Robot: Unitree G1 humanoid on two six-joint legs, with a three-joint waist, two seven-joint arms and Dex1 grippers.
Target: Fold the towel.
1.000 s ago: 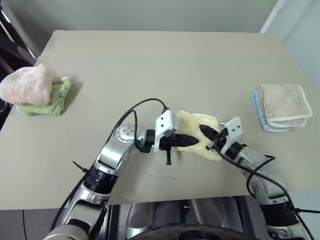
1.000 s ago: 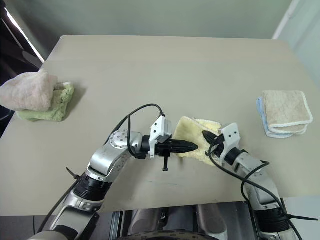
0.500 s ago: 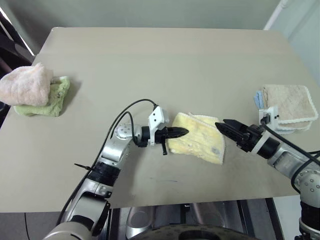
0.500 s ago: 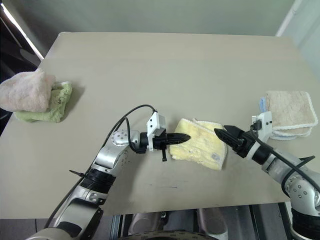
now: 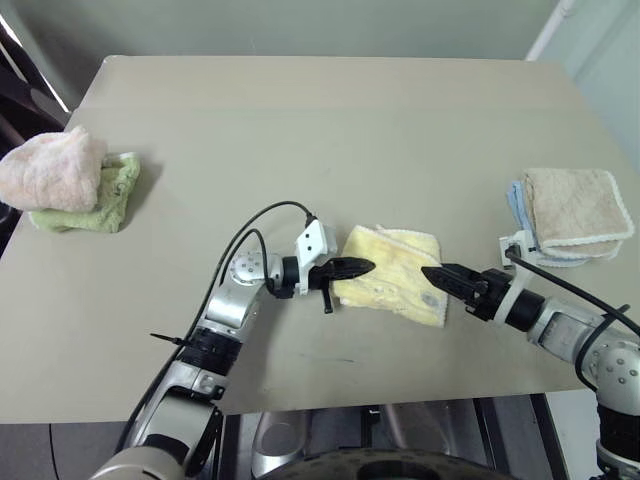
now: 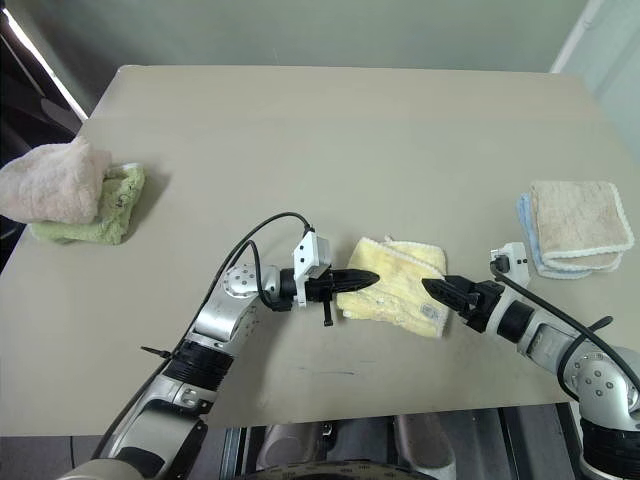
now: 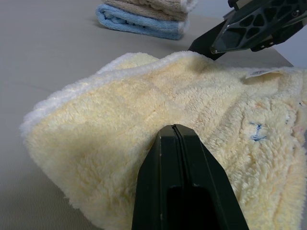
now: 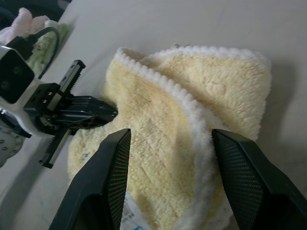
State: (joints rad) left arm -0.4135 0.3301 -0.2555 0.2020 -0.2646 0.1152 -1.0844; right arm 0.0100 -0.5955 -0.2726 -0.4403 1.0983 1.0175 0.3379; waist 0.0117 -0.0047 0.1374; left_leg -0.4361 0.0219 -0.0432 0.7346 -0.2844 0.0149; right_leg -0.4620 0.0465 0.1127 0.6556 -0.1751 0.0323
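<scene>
1. Since a second ago the right hand point(image 5: 432, 273) has let go of the towel point(image 5: 395, 285) and drawn back to the towel's right edge; its fingers, then closed on the cloth, are now spread
2. Left hand point(image 5: 362, 266) has shifted only a little, its tip still on the towel's left edge
3. Towel, lifted and bunched between both hands a second ago, now lies flat and folded on the worktop point(image 5: 320, 130), near the front edge, between the two hands
4. Left hand fingers point(image 7: 180, 158) pressed together, no gap, tip touching the towel's near edge; cannot tell whether any cloth is pinched
5. Right hand fingers point(image 8: 108, 172) apart, one on each side of the towel's whitish hem point(image 8: 192, 120) in its wrist view, not gripping
6. Small white tag point(image 5: 432, 299) shows at the towel's front right corner
7. Beige towel on a blue one point(image 5: 572, 210) lies at the right side of the worktop, well apart
8. Pink towel point(image 5: 52, 168) sits on a green towel point(image 5: 110, 195) at the left edge
</scene>
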